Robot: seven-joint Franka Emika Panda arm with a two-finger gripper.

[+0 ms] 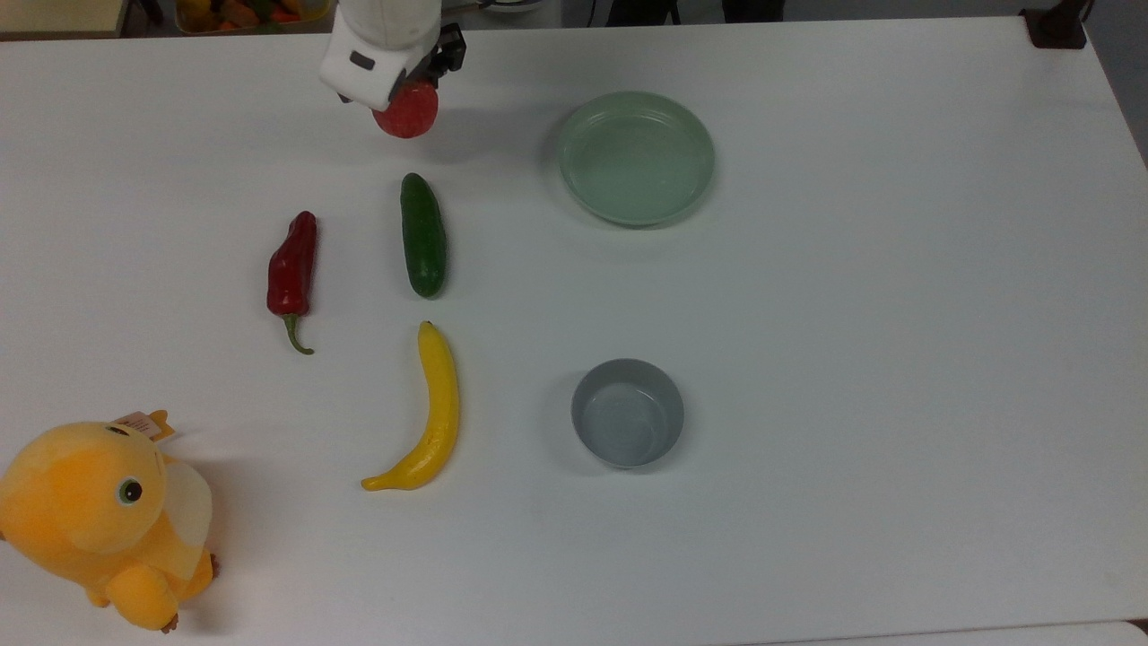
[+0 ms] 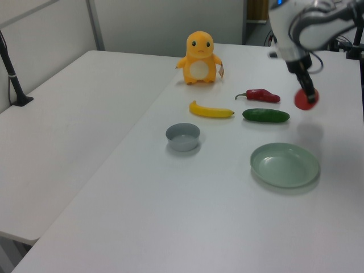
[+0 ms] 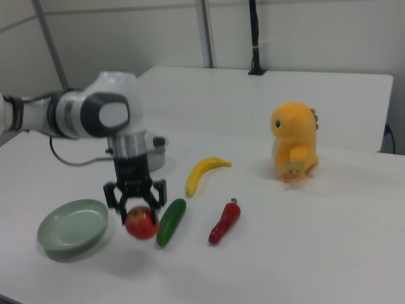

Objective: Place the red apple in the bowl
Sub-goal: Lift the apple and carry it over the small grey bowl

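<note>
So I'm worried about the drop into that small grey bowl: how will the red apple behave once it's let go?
The red apple looks round and smooth, so off-centre it would probably roll. Held clear of the table by the gripper, it seems rigid, not squashed. The bowl looks clearly wider than it, so it should fit inside.

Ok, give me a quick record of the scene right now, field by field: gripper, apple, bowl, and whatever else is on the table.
gripper: shut on the apple, above the table
apple: lifted, shadow below it in the left view
bowl: grey, empty, upright
dish: pale green, empty
cucumber: lying flat, nearest the apple
chili: beside the cucumber, apart
banana: between cucumber and bowl side
plush toy: orange, at a table corner
</note>
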